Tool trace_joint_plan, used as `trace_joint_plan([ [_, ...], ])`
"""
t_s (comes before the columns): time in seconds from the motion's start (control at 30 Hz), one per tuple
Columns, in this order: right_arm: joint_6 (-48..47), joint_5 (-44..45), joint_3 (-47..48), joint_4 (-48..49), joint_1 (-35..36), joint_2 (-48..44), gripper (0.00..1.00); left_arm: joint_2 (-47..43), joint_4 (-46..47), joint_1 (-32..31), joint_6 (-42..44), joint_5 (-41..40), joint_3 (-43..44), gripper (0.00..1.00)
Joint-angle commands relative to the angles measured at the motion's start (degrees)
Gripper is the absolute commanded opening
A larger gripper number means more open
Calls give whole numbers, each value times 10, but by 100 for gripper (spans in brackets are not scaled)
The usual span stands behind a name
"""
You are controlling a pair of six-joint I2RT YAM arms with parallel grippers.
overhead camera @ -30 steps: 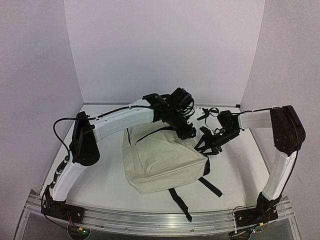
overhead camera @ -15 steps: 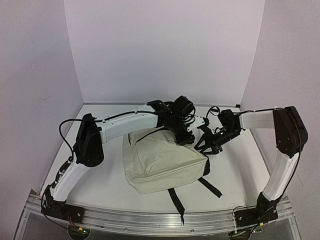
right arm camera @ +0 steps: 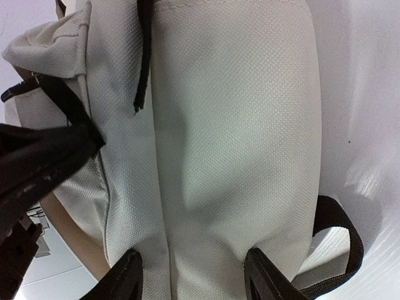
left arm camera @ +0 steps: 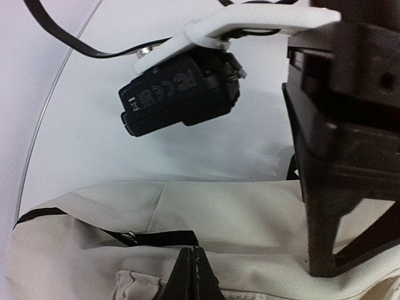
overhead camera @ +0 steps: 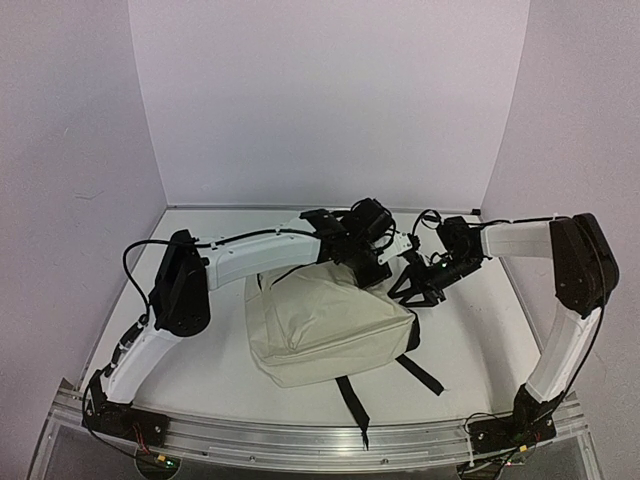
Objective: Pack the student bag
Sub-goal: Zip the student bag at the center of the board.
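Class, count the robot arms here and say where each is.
2. The left arm reaches from near-left to the bag's far edge; the right arm from near-right to its far-right corner.

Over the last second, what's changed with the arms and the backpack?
The left hand sank a little toward the top of the student bag and snapped shut there; whether it pinches fabric is unclear. The right hand stayed part shut on the student bag's right side, and the student bag has not moved.

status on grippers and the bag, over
Left gripper shut atop student bag, hold unclear. Right gripper part shut on its side. Nothing seen blocking.
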Motion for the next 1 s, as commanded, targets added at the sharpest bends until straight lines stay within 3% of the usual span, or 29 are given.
trace_joint_plan([
  [0.0, -13, 11, 18, 2, 8, -36, 55, -75, 84, 6, -23, -57, -36, 0],
  [0.47, -24, 26, 63, 3, 8, -39, 56, -139, 115, 27, -110, -68, -91, 0],
  [0.67, -24, 41, 109, 5, 8, -22, 65, -172, 131, 40, -151, -69, -132, 0],
  [0.97, -26, 52, 153, 7, 10, 11, 64, -217, 139, 54, -212, -93, -207, 0],
])
